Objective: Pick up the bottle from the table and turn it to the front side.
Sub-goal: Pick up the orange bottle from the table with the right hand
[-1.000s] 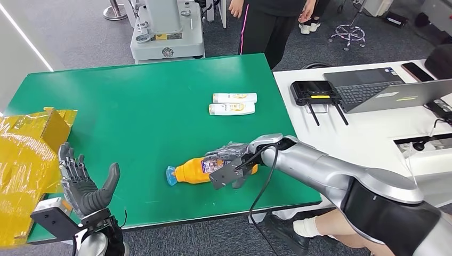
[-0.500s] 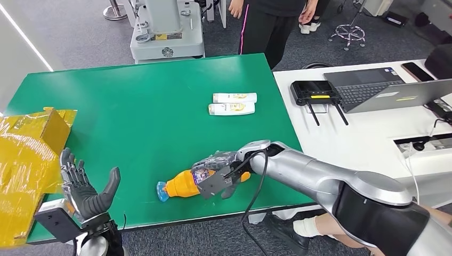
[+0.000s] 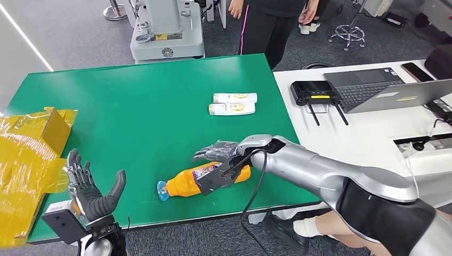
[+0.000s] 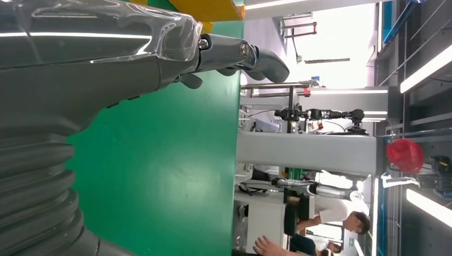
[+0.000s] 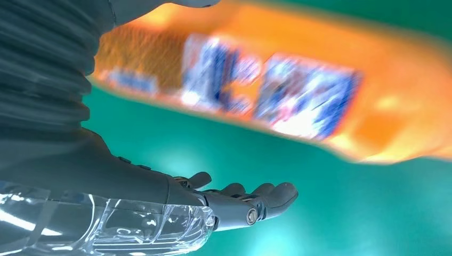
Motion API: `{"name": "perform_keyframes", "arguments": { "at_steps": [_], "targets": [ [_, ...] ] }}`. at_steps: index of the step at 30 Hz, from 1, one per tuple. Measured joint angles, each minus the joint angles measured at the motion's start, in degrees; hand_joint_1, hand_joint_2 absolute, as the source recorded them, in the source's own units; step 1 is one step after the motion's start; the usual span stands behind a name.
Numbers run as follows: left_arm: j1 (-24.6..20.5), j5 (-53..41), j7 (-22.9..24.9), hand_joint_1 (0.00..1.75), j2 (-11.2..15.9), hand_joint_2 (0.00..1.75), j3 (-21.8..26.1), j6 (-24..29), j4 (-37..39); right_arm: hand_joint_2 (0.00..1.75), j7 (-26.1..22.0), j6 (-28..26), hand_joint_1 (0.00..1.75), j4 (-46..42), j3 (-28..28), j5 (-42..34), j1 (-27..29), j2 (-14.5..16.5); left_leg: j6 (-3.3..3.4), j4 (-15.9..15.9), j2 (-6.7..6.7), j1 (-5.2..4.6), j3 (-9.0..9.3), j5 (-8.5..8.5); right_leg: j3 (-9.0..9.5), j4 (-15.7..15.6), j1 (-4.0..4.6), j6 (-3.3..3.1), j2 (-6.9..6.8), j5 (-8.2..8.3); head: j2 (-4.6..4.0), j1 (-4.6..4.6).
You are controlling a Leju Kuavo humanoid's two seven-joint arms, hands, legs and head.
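One orange bottle (image 3: 202,178) lies on its side near the front edge of the green table (image 3: 133,106), long axis left-right, blue cap toward the robot's left. Two white tubes (image 3: 233,103) lie farther back. Right hand (image 3: 217,153) open, fingers spread just behind the bottle; right wrist view shows its blurred label. Left hand (image 3: 90,193) open, empty.
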Motion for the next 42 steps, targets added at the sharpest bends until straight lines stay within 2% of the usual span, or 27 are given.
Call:
{"name": "perform_keyframes", "arguments": {
  "at_steps": [3,6,12,16,24,38,42],
  "targets": [
    [0.3,0.0,0.0,0.0,0.0,1.75,-0.3,0.1,0.0,1.75,1.6,-2.3,0.0,-0.8,0.0,3.4,-0.6,-1.4,0.0,0.0,-0.02,0.0,-0.01,0.0,0.0,0.0,0.0,0.0,-0.02,0.0,0.0,0.01],
    [0.3,-0.1,0.0,0.0,0.0,1.75,-0.8,0.0,0.0,1.75,3.1,-1.8,0.0,-1.9,0.0,5.6,-1.5,-3.2,0.0,0.0,-0.01,0.0,-0.01,0.0,0.0,0.0,0.0,0.0,-0.02,0.0,0.0,0.02],
    [0.3,0.1,0.1,0.0,0.0,1.75,-1.2,-0.3,0.0,1.75,4.3,0.2,0.0,-3.7,0.0,5.5,-1.3,-6.7,0.01,0.0,-0.01,-0.01,0.0,-0.01,0.01,0.0,-0.01,0.02,-0.01,0.01,0.0,0.02],
    [0.3,0.5,0.2,0.0,0.0,1.75,-1.4,-0.5,0.0,1.75,4.0,0.2,0.0,-3.5,0.0,5.0,0.5,-7.6,0.01,0.0,0.01,0.0,0.01,-0.01,0.01,0.0,0.0,0.02,0.0,0.01,0.0,0.01],
    [0.3,0.6,0.2,0.0,0.0,1.75,-2.5,-0.2,0.0,1.75,-0.1,-8.6,0.0,4.9,-1.3,6.0,8.5,-4.3,-0.01,0.0,0.03,0.04,0.13,-0.04,0.12,0.0,0.05,0.02,0.05,-0.02,0.0,0.01],
    [0.4,0.6,0.2,0.0,0.0,1.75,-2.8,0.0,0.0,1.75,-1.0,-9.9,0.0,8.3,-4.1,6.1,10.6,-3.0,0.0,0.0,0.12,0.05,0.61,-0.04,0.58,-0.1,0.06,0.03,0.08,-0.02,0.0,0.01],
    [0.7,0.6,0.2,0.0,0.0,1.75,-3.1,0.1,0.0,1.75,-1.4,-11.3,1.71,7.7,-5.4,7.4,12.0,-3.1,0.01,0.0,0.2,0.05,0.77,-0.09,0.72,-0.1,0.05,0.03,0.14,-0.03,0.0,0.01]
  ]
}}
